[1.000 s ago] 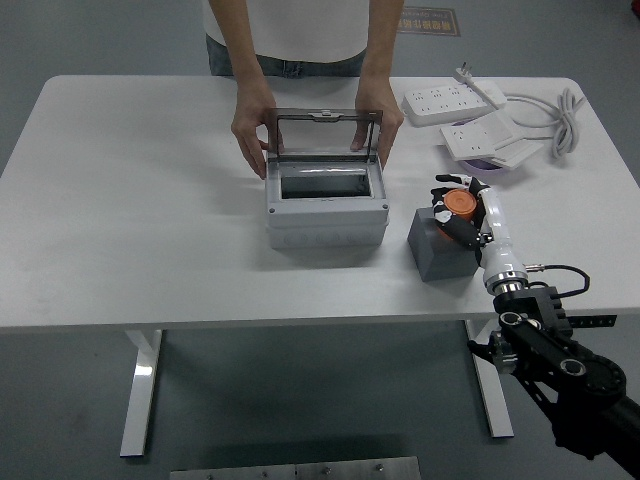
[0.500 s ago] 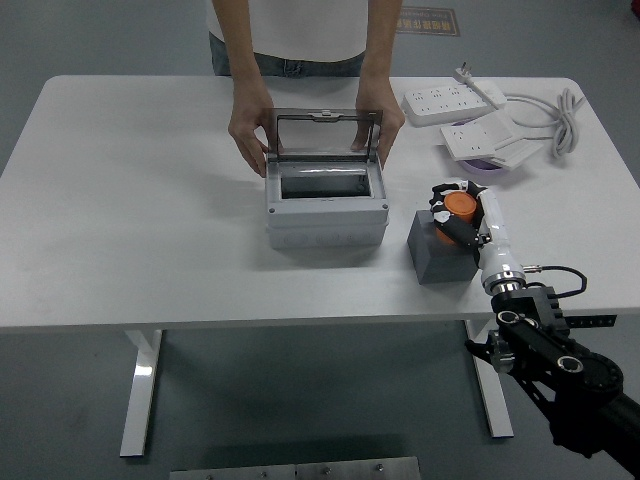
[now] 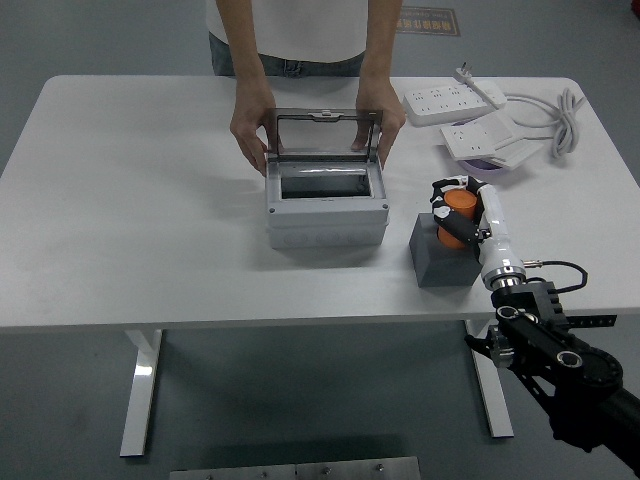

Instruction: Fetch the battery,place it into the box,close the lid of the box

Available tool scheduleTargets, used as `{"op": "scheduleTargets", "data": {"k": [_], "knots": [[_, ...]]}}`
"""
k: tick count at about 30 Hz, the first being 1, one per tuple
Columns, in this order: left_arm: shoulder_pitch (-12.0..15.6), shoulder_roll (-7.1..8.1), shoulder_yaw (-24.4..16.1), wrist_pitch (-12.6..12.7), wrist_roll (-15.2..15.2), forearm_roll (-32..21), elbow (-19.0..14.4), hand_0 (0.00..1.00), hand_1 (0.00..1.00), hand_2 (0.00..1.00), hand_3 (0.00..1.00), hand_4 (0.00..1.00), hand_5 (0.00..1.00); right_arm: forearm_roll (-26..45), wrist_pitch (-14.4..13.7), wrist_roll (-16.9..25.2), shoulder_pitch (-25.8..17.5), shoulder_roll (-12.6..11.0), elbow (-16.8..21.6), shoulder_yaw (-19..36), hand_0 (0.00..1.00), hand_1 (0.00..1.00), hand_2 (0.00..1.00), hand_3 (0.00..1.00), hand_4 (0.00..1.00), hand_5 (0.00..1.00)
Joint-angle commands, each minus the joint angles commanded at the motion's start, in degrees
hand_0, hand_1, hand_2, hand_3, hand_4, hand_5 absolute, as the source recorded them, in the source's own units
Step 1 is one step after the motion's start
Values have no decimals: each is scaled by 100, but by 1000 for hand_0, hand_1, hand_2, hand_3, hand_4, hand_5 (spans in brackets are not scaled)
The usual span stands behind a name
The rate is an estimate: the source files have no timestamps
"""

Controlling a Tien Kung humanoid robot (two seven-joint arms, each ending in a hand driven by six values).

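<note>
Right hand [image 3: 455, 215] — fingers curled around orange battery [image 3: 458, 207], atop grey block [image 3: 441, 253]. Grey box [image 3: 326, 207] — lid [image 3: 326, 138] held upright by person's two hands [image 3: 250, 135].

Bright, even light; sharp focus

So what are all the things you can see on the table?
box: one, grey, mid table, clear lid up.
battery: one, orange, on the grey block, in the right hand.
grey block: one, right of the box.
power strips: two, white, far right, with a cable.
table: one, white.
person's hands: two, holding the lid's sides.
right hand: one, black fingers, closed on the battery.
left hand: not in view.
</note>
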Motion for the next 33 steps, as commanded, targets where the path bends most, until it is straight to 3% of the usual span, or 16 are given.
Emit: {"op": "scheduleTargets", "data": {"k": [1, 6, 7, 14, 24, 33], "knots": [[-2, 2, -3, 1, 1, 4, -1, 538, 701, 542, 528, 530, 20, -6, -4, -7, 9, -5, -1, -3, 310, 271, 358, 374, 164, 2], [-8, 7, -11, 14, 1, 13, -4, 538, 701, 542, 528, 530, 20, -20, -33, -21, 40, -25, -6, -23, 310, 271, 358, 374, 164, 2], [-8, 7, -12, 17, 2, 15, -5, 535, 701, 542, 528, 527, 19, -16, -38, -20, 46, -27, -8, -29, 254, 263, 361, 372, 138, 2], [-5, 6, -23, 29, 1, 40, -8, 534, 701, 543, 527, 524, 20, -202, -97, -175, 211, -120, 20, -163, 242, 245, 360, 370, 108, 2], [2, 17, -32, 33, 26, 55, -22, 533, 702, 544, 528, 525, 19, -1397, -269, -856, 735, -409, 126, -310, 240, 245, 359, 366, 105, 2], [19, 37, -25, 47, 43, 29, -31, 532, 702, 545, 527, 520, 12, -2945, -137, -1837, 1219, -392, 178, -325, 230, 239, 353, 355, 78, 2]]}}
